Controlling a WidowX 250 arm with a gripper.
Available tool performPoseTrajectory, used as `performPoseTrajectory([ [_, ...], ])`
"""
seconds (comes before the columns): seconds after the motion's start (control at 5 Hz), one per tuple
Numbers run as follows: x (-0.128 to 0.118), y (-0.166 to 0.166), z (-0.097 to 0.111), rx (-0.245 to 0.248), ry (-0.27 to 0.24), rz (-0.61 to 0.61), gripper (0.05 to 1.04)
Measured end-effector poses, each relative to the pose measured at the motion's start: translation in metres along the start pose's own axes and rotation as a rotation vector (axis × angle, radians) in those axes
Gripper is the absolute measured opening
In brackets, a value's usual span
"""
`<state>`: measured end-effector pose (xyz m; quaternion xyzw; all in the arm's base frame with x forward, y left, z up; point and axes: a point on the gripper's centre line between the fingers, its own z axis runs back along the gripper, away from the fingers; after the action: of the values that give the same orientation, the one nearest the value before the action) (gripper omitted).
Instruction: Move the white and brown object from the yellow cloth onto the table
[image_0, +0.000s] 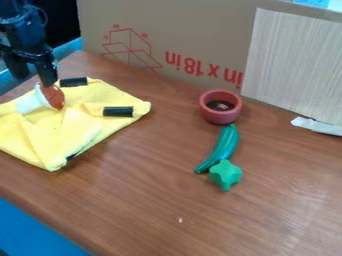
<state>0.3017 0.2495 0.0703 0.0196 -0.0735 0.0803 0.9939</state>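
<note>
The gripper (33, 77) hangs at the upper left, over the back of the yellow cloth (77, 131). Its two fingers stand apart, open, with nothing visible between them. Just below the fingertips, the white and brown object (41, 99) lies tilted on the cloth, its white part to the left and its reddish-brown part to the right. One fingertip appears close to the brown part; whether they touch I cannot tell. The wooden table (147, 200) extends to the right of the cloth.
Two black cylinders (118, 111) lie on the cloth. A red bowl (220, 106) stands right of center, with a green elongated vegetable (219, 150) and a green star-like piece (226, 174) in front. Cardboard (174, 30) borders the back; a white strip (316, 126) lies at the right.
</note>
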Motion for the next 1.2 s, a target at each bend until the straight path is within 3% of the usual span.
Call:
performPoseTrajectory([
  [0.4,-0.002,0.004,-0.023,0.029,0.048,0.114,0.973],
  [0.8,0.000,-0.004,-0.019,-0.051,0.038,0.160,0.418],
  [1.0,0.003,-0.010,0.001,-0.074,0.003,0.135,0.247],
  [1.2,-0.001,-0.027,0.018,-0.108,0.000,0.102,0.154],
])
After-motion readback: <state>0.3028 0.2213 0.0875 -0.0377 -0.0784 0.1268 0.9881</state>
